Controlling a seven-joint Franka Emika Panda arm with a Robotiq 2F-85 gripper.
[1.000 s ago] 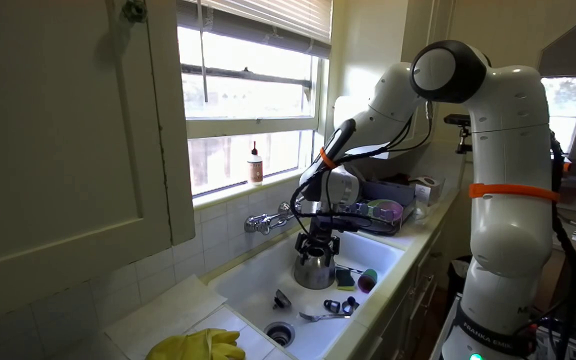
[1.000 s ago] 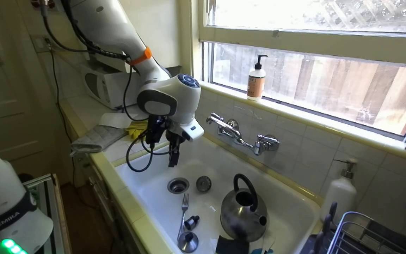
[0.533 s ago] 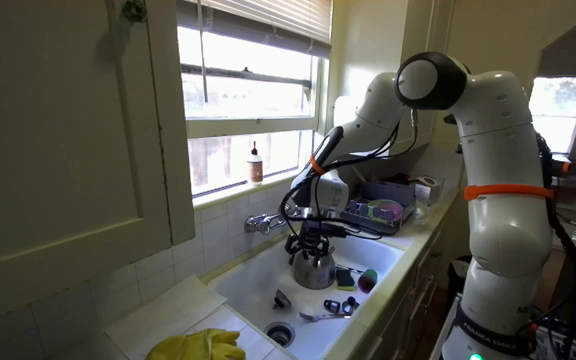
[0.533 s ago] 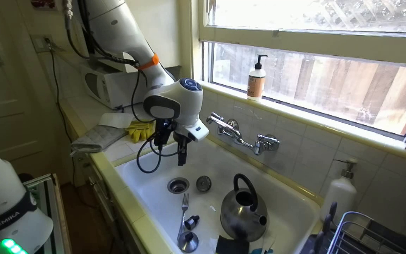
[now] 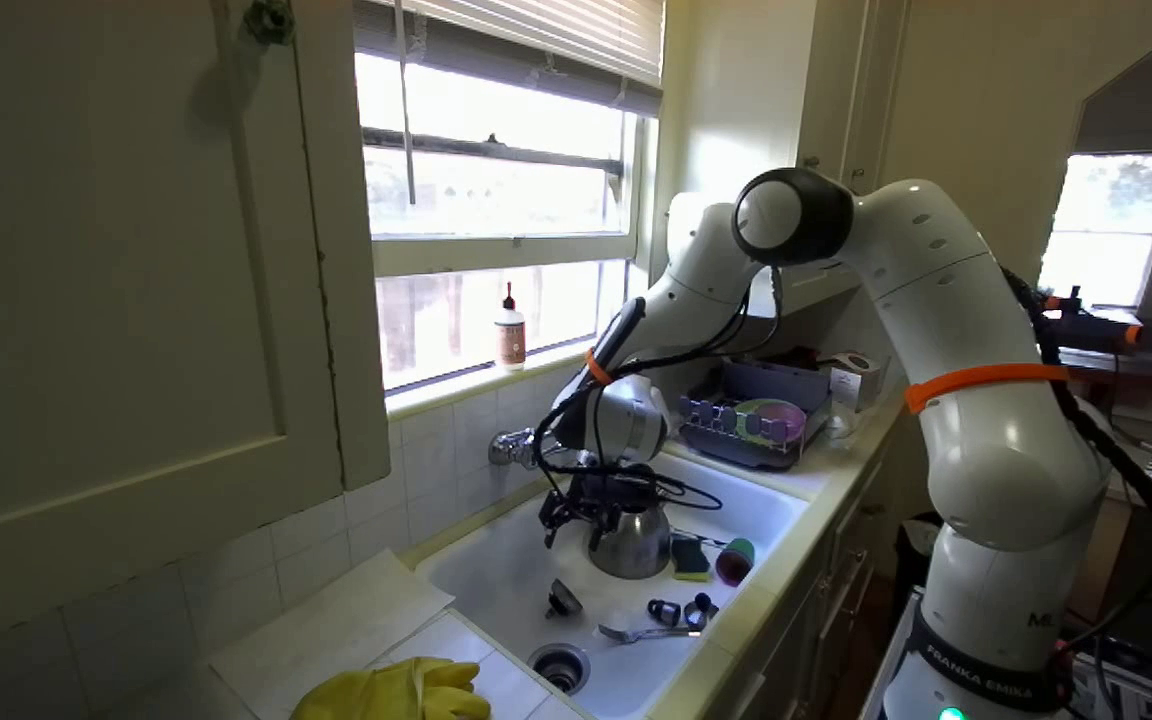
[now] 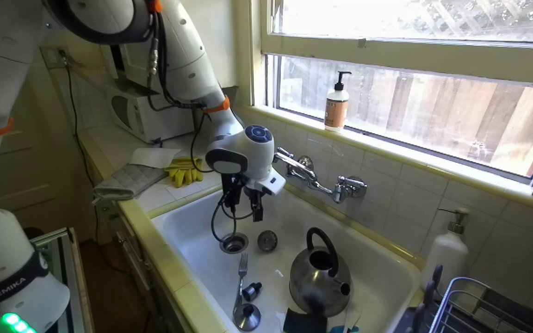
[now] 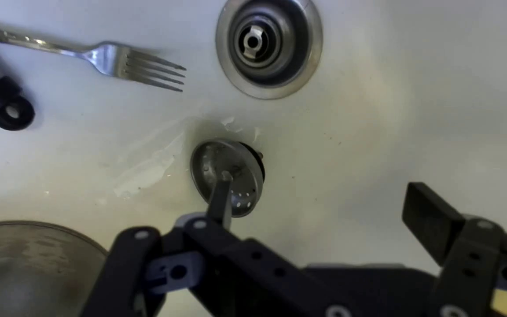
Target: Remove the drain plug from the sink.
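One drain plug (image 7: 239,175) partly behind the claw (image 7: 319,196)

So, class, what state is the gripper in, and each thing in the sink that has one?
Gripper: open
Drain plug: out of the drain, tilted
Drain: uncovered
Kettle: upright, top open
Cup: on its side
Fork: lying down
Black-capped cylinder: on its side
Sponge: wet or dry, unclear

Bright sash window (image 5: 506,190) and slatted blind (image 5: 556,28) above the gripper (image 7: 317,190), plank fence (image 6: 433,115) outside, white tiled wall (image 6: 400,199) beside the gripper, painted cabinet door (image 5: 126,240) higher up, dim brown floor (image 6: 114,296) well below it
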